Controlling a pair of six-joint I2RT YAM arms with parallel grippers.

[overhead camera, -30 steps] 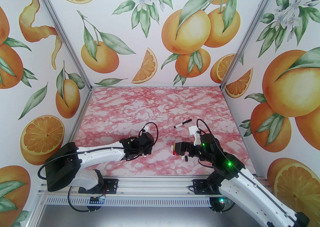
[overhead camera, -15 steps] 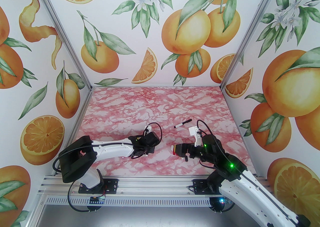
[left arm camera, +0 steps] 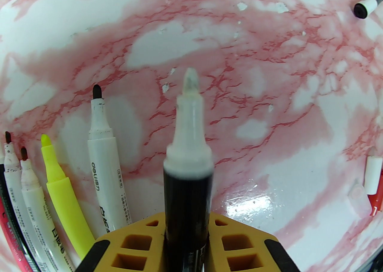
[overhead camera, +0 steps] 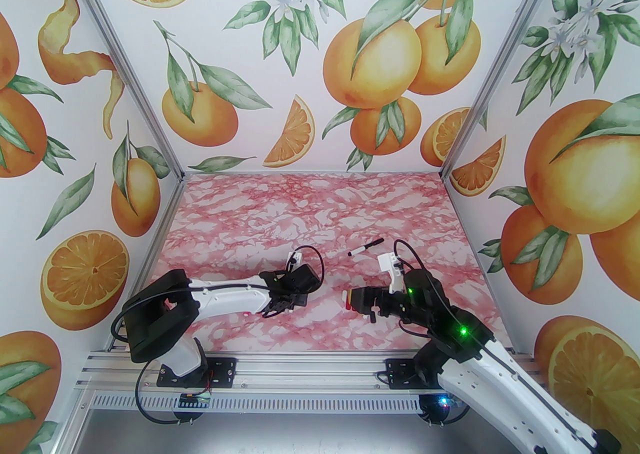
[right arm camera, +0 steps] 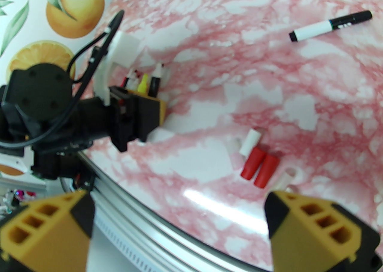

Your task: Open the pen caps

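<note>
Black cylindrical pen (left arm camera: 187, 181), translucent conical tip (left arm camera: 191, 80)

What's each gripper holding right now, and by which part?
Left gripper holds the uncapped black marker by its barrel, tip pointing out past the fingers. Right gripper is open and holds nothing.

- Two robot arms are reaching over a pink marbled table (overhead camera: 300, 202) (orange-print walls all around).
- The left gripper (overhead camera: 281, 305) and right gripper (overhead camera: 351, 300) are facing each other, apart.
- A black-and-white pen (overhead camera: 366, 247) is lying beyond them.
</note>
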